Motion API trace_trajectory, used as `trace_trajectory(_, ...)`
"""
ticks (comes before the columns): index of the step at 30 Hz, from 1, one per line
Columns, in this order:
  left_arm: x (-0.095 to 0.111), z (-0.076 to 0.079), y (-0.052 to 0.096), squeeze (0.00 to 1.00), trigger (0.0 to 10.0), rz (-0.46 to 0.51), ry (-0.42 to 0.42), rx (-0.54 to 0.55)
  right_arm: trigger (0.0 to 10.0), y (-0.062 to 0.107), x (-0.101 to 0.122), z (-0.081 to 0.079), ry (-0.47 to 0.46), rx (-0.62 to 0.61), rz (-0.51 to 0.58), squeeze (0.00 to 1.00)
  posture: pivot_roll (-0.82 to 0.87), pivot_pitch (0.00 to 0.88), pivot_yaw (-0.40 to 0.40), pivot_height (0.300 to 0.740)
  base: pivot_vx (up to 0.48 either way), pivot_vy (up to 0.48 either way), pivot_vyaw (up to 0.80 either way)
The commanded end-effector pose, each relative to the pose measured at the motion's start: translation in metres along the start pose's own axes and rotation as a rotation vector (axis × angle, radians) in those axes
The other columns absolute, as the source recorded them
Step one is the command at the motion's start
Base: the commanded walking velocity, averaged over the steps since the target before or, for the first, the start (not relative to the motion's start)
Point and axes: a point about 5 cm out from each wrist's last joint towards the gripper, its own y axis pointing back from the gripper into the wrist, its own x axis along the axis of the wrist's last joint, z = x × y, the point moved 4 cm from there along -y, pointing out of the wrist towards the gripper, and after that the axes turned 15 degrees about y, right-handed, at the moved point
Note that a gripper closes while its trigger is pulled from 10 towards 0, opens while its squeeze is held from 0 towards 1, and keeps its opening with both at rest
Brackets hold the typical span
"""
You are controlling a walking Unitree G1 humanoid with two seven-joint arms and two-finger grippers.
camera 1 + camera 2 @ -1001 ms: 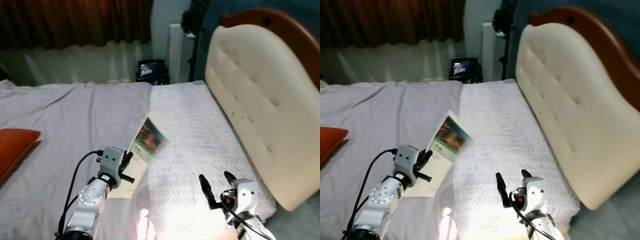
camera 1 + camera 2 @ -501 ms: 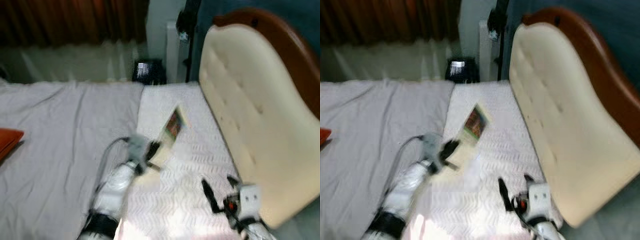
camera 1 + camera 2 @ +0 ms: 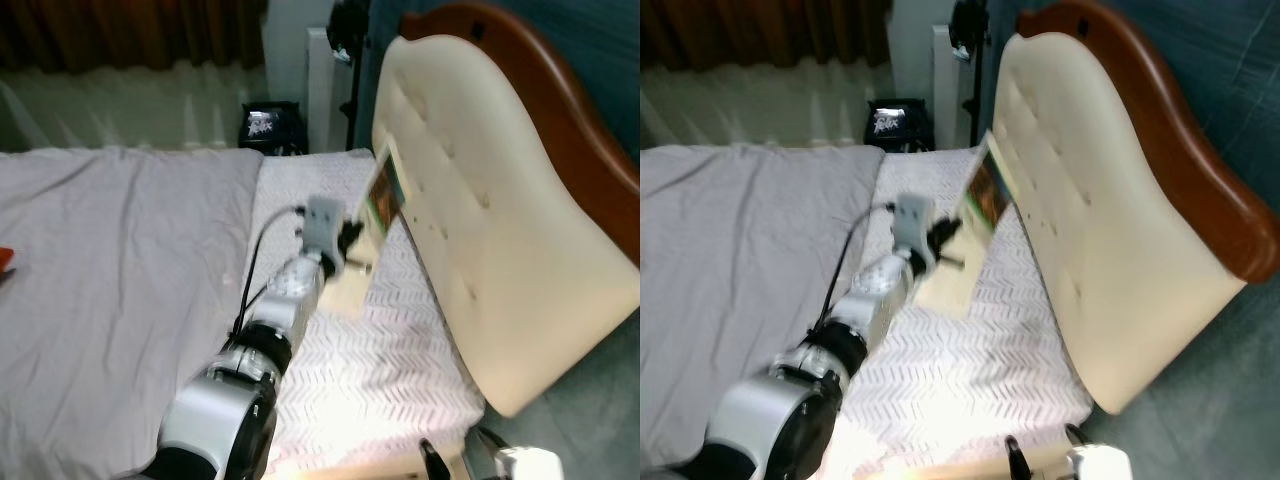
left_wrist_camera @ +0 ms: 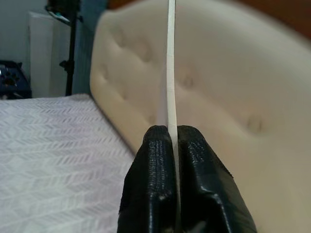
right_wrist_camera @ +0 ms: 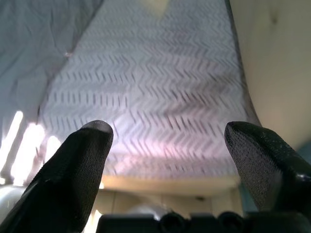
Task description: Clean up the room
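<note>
- Left eye view: the left gripper [image 3: 352, 243] reaches far across the white chevron-patterned bed cover [image 3: 340, 330] and pinches a thin magazine [image 3: 378, 200] by its lower part. The magazine stands up off the bed, long axis running up and to the right, its colourful cover facing the camera and its top edge close to the cream tufted headboard [image 3: 480, 230]; contact with it cannot be told. By my reading, the step in hand is carrying the picked-up magazine over the bed.
- Right eye view: the magazine [image 3: 985, 192] again tilts up toward the headboard [image 3: 1080, 220], above the far right part of the bed, with the grey sheet [image 3: 740, 260] well to the left. The right gripper [image 3: 1045, 455] sits low at the near edge, its fingers apart and holding nothing.
- Left wrist view: the magazine [image 4: 170, 73] is seen edge-on as a pale strip rising straight out between the two black fingers [image 4: 155, 184], which are pressed tight on it.
- Right wrist view: the right fingers [image 5: 73, 170] are spread wide over the bed cover [image 5: 150, 97].
- The next move likely calls for keeping the pinch firm and swinging the magazine clear of the headboard toward a proper place for it.
</note>
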Motion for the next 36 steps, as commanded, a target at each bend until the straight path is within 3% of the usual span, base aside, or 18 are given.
trace_trajectory(1, -0.021, 0.016, -0.002, 0.00, 10.0, -0.028, 0.196, 0.016, 10.0, 0.014, 0.006, 0.000, 0.018, 0.021, -0.012, 0.00, -0.43, 0.231, -0.093, 0.740, 0.000, 0.000, 0.00)
trace_trajectory(2, -0.022, 0.010, -0.001, 0.00, 10.0, -0.021, 0.298, 0.046, 10.0, 0.022, 0.004, -0.002, 0.023, 0.034, -0.039, 0.00, -0.45, 0.254, -0.110, 0.740, 0.000, 0.000, 0.00)
trace_trajectory(3, -0.022, 0.010, -0.001, 0.00, 10.0, -0.021, 0.298, 0.046, 10.0, 0.022, 0.004, -0.002, 0.023, 0.034, -0.039, 0.00, -0.45, 0.254, -0.110, 0.740, 0.000, 0.000, 0.00)
trace_trajectory(4, -0.024, 0.007, 0.000, 0.00, 10.0, -0.014, 0.373, 0.067, 10.0, 0.028, 0.003, -0.003, 0.026, 0.043, -0.058, 0.00, -0.46, 0.267, -0.120, 0.740, 0.000, 0.000, 0.00)
trace_trajectory(6, -0.030, 0.004, 0.002, 0.00, 10.0, 0.009, 0.584, 0.106, 10.0, 0.036, 0.007, -0.004, 0.025, 0.052, -0.078, 0.00, -0.46, 0.282, -0.131, 0.740, 0.000, 0.000, 0.00)
trace_trajectory(10, -0.042, -0.009, 0.010, 0.00, 10.0, 0.014, 0.648, 0.158, 10.0, 0.039, 0.011, -0.009, 0.021, 0.069, -0.081, 0.00, -0.45, 0.289, -0.129, 0.740, 0.000, 0.000, 0.00)
trace_trajectory(14, -0.072, -0.057, 0.042, 0.00, 10.0, -0.055, 0.560, 0.326, 10.0, 0.039, 0.011, -0.009, 0.013, 0.069, -0.088, 0.00, -0.44, 0.298, -0.125, 0.740, 0.000, 0.000, 0.00)
trace_trajectory(15, -0.083, -0.077, 0.057, 0.00, 10.0, -0.085, 0.527, 0.395, 10.0, 0.041, 0.011, -0.010, 0.010, 0.074, -0.095, 0.00, -0.44, 0.306, -0.127, 0.740, 0.000, 0.000, 0.00)
trace_trajectory(16, -0.083, -0.077, 0.057, 0.00, 10.0, -0.085, 0.527, 0.395, 10.0, 0.041, 0.011, -0.010, 0.010, 0.074, -0.095, 0.00, -0.44, 0.306, -0.127, 0.740, 0.000, 0.000, 0.00)
trace_trajectory(22, -0.107, -0.115, 0.096, 0.00, 10.0, -0.178, 0.450, 0.500, 10.0, 0.040, 0.010, -0.011, 0.009, 0.093, -0.108, 0.00, -0.43, 0.325, -0.138, 0.740, 0.000, 0.000, 0.00)
trace_trajectory(24, -0.108, -0.118, 0.099, 0.00, 10.0, -0.180, 0.441, 0.508, 10.0, 0.040, 0.009, -0.010, 0.010, 0.094, -0.109, 0.00, -0.43, 0.326, -0.138, 0.740, 0.000, 0.000, 0.00)
trace_trajectory(30, -0.102, -0.149, 0.122, 0.00, 10.0, -0.200, 0.318, 0.551, 10.0, 0.036, 0.006, -0.009, 0.010, 0.107, -0.114, 0.00, -0.41, 0.328, -0.141, 0.740, 0.000, 0.000, 0.00)
trace_trajectory(33, -0.101, -0.150, 0.123, 0.00, 10.0, -0.207, 0.300, 0.549, 10.0, 0.035, 0.006, -0.009, 0.010, 0.108, -0.114, 0.00, -0.40, 0.328, -0.142, 0.740, 0.000, 0.000, 0.00)
trace_trajectory(36, -0.097, -0.159, 0.129, 0.00, 10.0, -0.250, 0.160, 0.544, 10.0, 0.033, 0.006, -0.011, 0.011, 0.120, -0.110, 0.00, -0.40, 0.331, -0.149, 0.740, 0.000, 0.000, 0.00)
